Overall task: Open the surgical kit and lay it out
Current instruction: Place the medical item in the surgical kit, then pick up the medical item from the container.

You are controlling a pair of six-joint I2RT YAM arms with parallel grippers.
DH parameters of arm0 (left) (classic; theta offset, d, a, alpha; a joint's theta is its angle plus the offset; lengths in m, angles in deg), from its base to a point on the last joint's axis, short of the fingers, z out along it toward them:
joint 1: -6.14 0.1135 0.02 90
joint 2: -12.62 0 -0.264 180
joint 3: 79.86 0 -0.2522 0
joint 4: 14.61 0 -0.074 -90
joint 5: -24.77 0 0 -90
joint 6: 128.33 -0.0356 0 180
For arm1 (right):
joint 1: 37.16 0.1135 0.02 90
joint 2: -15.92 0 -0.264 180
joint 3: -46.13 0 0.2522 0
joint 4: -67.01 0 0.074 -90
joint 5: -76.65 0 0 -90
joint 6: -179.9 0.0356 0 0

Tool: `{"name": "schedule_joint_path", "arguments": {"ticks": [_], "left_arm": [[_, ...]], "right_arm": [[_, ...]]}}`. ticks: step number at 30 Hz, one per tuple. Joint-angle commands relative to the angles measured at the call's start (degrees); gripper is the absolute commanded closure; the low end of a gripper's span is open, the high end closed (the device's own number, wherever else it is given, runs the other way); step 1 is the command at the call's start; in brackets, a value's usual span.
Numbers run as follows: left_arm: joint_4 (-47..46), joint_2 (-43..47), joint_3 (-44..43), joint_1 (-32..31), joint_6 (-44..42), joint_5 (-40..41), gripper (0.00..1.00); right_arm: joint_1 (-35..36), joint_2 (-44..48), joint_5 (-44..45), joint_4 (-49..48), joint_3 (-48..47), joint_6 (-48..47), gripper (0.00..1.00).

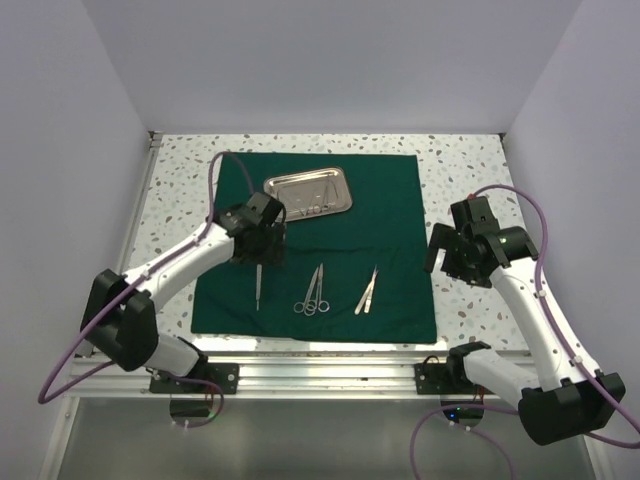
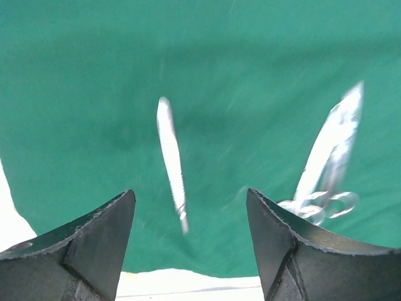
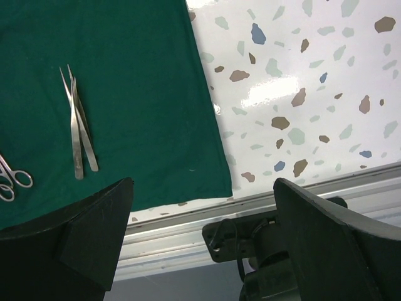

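Near edge: drape [image 1: 390,220] lies spread flat on the counter [image 1: 460,170], near hem just inside the counter's front rail. A crease runs across it.

Near row on drape, L to R:
- slim straight instrument [image 1: 258,285], tip pointing near, lies alone
- ring-handled pair [image 1: 313,292], side by side, rings toward near edge; scissors vs forceps, can't tell
- tweezers [image 1: 367,290], two pcs touching, slightly angled

All three sets apart from each other, none off the cloth.

L tool [image 1: 262,245] hangs directly over the far end of the slim instrument. Wrist view: jaws well apart, nothing between them, instrument flat on the cloth below. Blur in that view, so contact w/ cloth can't be judged.

R tool [image 1: 445,262] hangs off the drape's right edge over bare counter, jaws fully spread, holding nothing.

Far: tray [image 1: 290,190] on far-centre part of drape, tilted a bit vs the hem. Glare inside, but instruments are still left in it.

Step (judgement): laying out instruments, several pieces still in the tray; kit looks opened, layout not complete.

Next move calls for: lift L tool straight up w/o snagging the cloth or nudging the slim instrument, then go to the tray for the next instrument
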State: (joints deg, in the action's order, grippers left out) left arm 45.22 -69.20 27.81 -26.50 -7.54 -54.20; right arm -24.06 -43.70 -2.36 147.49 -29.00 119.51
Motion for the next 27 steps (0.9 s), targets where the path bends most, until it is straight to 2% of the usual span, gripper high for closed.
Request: {"name": "schedule_joint_path", "arguments": {"ticks": [1, 3, 7, 9, 11, 12, 16, 22, 27], "left_arm": [[1.22, -5.42, -15.55, 1.35, -3.79, 4.0, 0.25], [0.88, -9.13, -21.12, 2.49, -6.95, 4.27, 0.25], [1.57, -23.42, -37.62, 5.3, -10.13, 3.83, 0.3], [1.92, -28.11, -42.57, 6.44, -11.18, 3.48, 0.32], [1.49, -36.52, -50.38, 7.41, -11.71, 2.69, 0.35], [1.57, -36.57, -50.42, 7.42, -11.71, 2.68, 0.36], [3.68, -47.96, -62.42, 9.0, -11.1, 3.03, 0.43], [3.95, -53.97, -68.61, 10.84, -10.22, 2.77, 0.46], [2.19, -53.71, -66.77, 11.29, -11.18, 3.12, 0.46]], "right_arm": [[0.08, 0.29, 0.79, -0.36, -0.95, 0.72, 0.02], [-0.01, 0.2, 0.8, -0.19, -0.95, 1.24, 0.02], [-0.01, -0.85, 0.71, 0.43, -1.91, 2.21, 0.02], [-0.01, -1.47, 1.23, 1.04, -3.32, 2.47, 0.02], [-0.01, -2.34, 1.84, 2.1, -4.81, 2.74, 0.01], [-0.01, -2.61, 1.94, 2.1, -5.17, 2.83, 0.01], [-0.01, -4.1, 3.25, 4.12, -7.19, 3.26, 0.02], [-0.01, -4.63, 5.45, 5.88, -8.33, 3.35, 0.02], [-0.01, -5.42, 5.81, 5.71, -8.07, 3.97, 0.02]]}}
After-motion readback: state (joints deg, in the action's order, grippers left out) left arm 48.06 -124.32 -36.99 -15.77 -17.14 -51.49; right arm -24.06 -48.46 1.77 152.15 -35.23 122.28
